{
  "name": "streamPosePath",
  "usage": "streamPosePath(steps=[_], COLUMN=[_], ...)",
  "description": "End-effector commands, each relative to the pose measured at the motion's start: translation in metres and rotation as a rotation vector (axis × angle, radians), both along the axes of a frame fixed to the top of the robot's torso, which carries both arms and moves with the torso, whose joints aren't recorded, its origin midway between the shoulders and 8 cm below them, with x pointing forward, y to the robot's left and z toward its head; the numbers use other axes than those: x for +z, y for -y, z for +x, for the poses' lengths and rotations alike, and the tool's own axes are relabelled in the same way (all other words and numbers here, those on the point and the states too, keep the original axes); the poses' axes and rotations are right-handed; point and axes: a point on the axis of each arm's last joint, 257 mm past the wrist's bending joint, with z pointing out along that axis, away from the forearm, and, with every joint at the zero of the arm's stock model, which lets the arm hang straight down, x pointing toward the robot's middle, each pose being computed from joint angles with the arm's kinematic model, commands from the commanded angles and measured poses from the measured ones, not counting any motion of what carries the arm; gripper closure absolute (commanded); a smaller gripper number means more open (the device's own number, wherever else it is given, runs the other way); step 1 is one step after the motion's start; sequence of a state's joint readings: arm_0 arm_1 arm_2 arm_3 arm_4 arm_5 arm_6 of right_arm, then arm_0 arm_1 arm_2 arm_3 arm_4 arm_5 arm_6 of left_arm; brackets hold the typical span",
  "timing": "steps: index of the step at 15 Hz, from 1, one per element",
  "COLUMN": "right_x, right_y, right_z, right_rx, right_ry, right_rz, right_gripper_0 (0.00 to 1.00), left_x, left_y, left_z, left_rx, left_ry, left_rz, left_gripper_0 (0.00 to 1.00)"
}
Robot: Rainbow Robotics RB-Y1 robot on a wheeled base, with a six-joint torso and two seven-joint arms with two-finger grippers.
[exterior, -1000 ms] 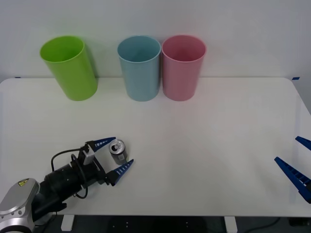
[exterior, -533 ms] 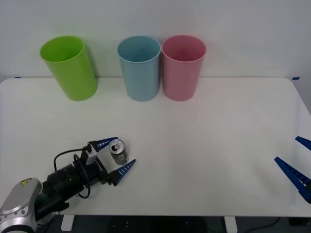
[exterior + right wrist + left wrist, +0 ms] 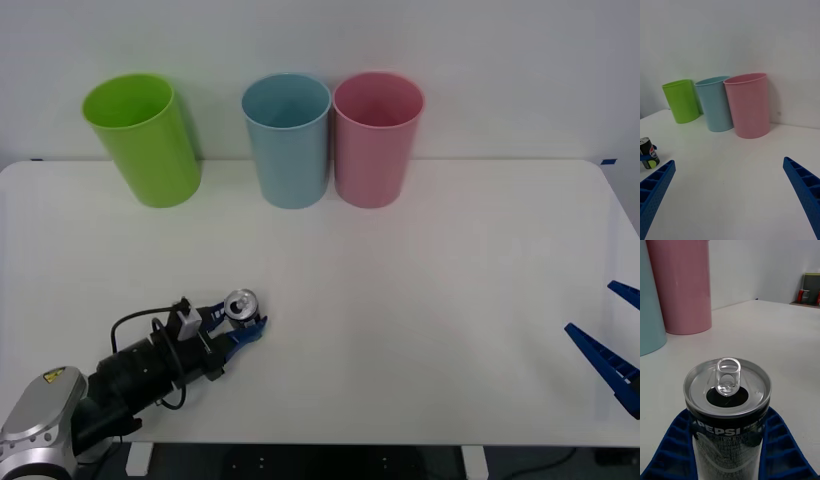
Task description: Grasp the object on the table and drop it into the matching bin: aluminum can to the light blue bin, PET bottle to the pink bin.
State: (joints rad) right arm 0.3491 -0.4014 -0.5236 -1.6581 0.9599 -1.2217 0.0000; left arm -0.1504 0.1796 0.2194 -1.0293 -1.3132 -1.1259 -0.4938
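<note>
The aluminum can (image 3: 241,305) stands upright on the white table (image 3: 420,300) at the front left. It has a silver pull-tab top and a dark side with Pepsi lettering (image 3: 728,397). My left gripper (image 3: 240,326) is shut on the can, with a blue finger (image 3: 675,442) pressed against each side. The light blue bin (image 3: 288,140) and the pink bin (image 3: 376,140) stand side by side at the back middle. My right gripper (image 3: 612,340) hangs open at the table's right front edge, far from the can (image 3: 647,150).
A lime green bin (image 3: 145,140) stands at the back left. Open tabletop stretches between the can and the bins. The right wrist view shows the green bin (image 3: 679,100), light blue bin (image 3: 715,105) and pink bin (image 3: 748,105) against the wall.
The left gripper's fingers, open around the can before, have shut on it. The can has shifted slightly. The right arm has not moved.
</note>
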Motion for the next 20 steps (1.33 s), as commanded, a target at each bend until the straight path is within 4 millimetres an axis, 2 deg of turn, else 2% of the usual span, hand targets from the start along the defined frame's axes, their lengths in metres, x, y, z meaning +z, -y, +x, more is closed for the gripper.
streamPosePath(steps=[1,6,10,16,20], right_x=[0.000,0.000,0.000,0.000,0.000], right_y=[0.000,0.000,0.000,0.000,0.000], right_z=[0.000,0.000,0.000,0.000,0.000], right_rx=[0.000,0.000,0.000,0.000,0.000], right_ry=[0.000,0.000,0.000,0.000,0.000], right_rz=[0.000,0.000,0.000,0.000,0.000], right_gripper_0=[0.00,0.00,0.00,0.00,0.00], left_x=[0.001,0.007,0.018,0.049,0.077], left_y=[0.001,0.000,-0.018,-0.043,-0.058], left_z=[0.001,0.005,0.013,0.036,0.055], left_rx=[-0.002,0.002,0.050,0.118,0.176], left_ry=[-0.002,-0.004,0.001,0.024,0.063], left_rz=[-0.004,-0.021,-0.058,-0.136,-0.168], left_gripper_0=[1.00,1.00,1.00,1.00,1.00])
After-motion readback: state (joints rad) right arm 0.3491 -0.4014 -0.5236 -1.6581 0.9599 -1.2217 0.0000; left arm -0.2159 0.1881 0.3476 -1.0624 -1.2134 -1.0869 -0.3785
